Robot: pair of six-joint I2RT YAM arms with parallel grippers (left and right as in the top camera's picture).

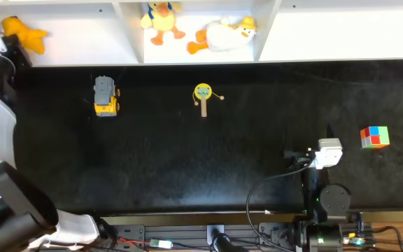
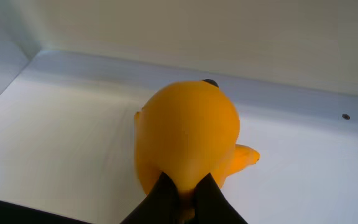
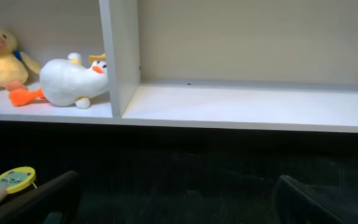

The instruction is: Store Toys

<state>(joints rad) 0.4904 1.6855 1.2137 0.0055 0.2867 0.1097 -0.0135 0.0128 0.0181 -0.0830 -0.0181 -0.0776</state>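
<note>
An orange duck toy (image 2: 188, 140) rests on the floor of the white shelf's left compartment (image 2: 61, 143), and my left gripper (image 2: 185, 190) is shut on its near side. From above, the same orange duck (image 1: 23, 31) lies at the far left of the shelf beside my left arm. On the black mat lie a yellow and grey truck (image 1: 105, 96), a small yellow rattle drum (image 1: 203, 94) and a colour cube (image 1: 374, 137). My right gripper (image 3: 179, 208) is open and well above the mat, facing the shelf's right compartment (image 3: 253, 102), with nothing between its fingers.
A yellow duck plush (image 1: 161, 19) and a white goose plush (image 1: 222, 33) lie in the shelf's middle compartment. A white divider (image 3: 120, 56) separates it from the right compartment. Cables run along the front edge by the arm bases.
</note>
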